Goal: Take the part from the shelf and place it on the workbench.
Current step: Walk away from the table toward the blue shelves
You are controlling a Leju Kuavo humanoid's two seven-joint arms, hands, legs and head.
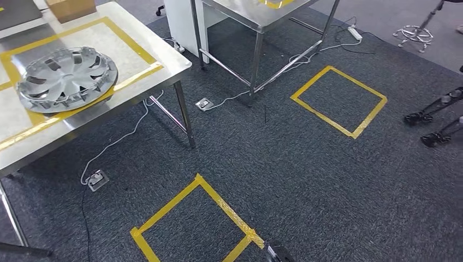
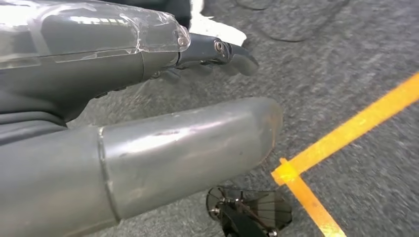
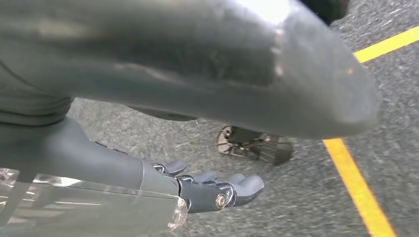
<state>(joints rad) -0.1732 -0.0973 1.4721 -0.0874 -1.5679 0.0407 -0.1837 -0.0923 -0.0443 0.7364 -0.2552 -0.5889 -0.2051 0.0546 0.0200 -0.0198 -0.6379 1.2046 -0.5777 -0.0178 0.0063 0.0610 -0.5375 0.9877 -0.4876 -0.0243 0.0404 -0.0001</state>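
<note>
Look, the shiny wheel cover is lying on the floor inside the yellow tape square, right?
Not quite. The head view shows the wheel cover lying on the metal table, inside yellow tape lines marked on the tabletop. The yellow tape square on the floor has only carpet in it.

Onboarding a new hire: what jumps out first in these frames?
The silver wheel cover lies flat on the steel workbench, inside its yellow tape outline. Two yellow tape squares mark the dark carpet. Both hands hang empty over the floor, fingers apart: left hand, right hand.
</note>
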